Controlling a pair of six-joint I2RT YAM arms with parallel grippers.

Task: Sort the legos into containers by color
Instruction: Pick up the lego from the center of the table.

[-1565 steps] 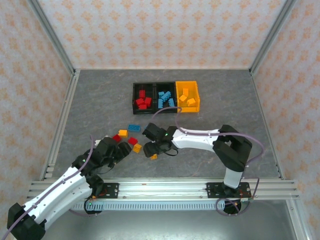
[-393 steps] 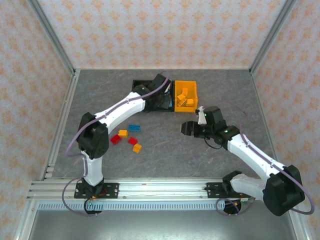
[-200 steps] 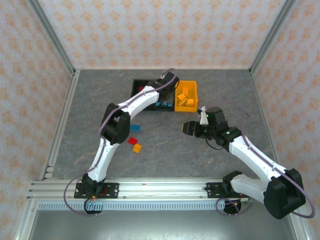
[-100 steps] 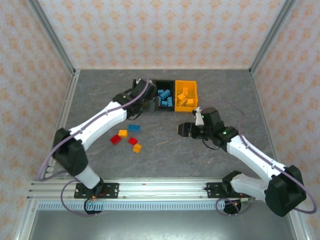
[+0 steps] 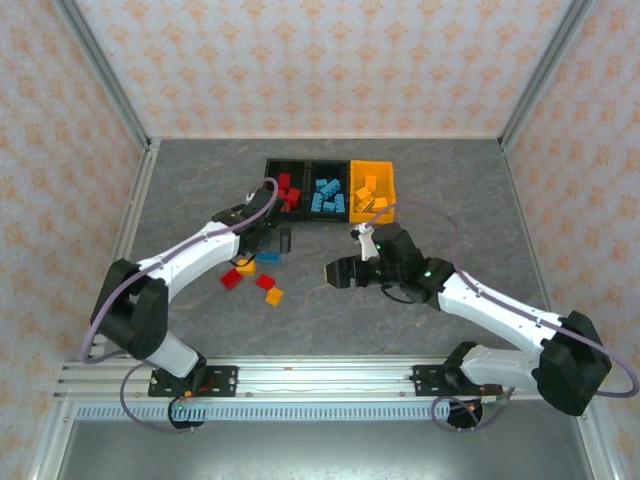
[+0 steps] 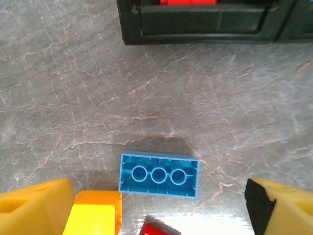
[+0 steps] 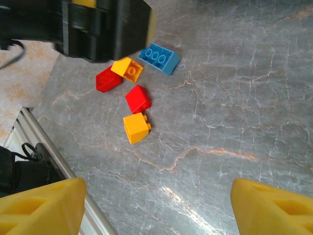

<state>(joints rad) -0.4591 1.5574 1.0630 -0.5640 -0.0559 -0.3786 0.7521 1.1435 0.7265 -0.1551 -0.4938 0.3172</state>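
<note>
Pointing down, left hand (image 5: 272, 240) fingers wide apart; right hand (image 5: 335, 272) fingers apart.

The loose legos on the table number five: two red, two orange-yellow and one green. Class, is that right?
Not quite. The odd one is a blue brick, not green, as the left wrist view shows plainly. The rest of the count stands.

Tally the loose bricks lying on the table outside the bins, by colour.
Red bricks: 2
Orange bricks: 2
Blue brick: 1
Total: 5
</note>
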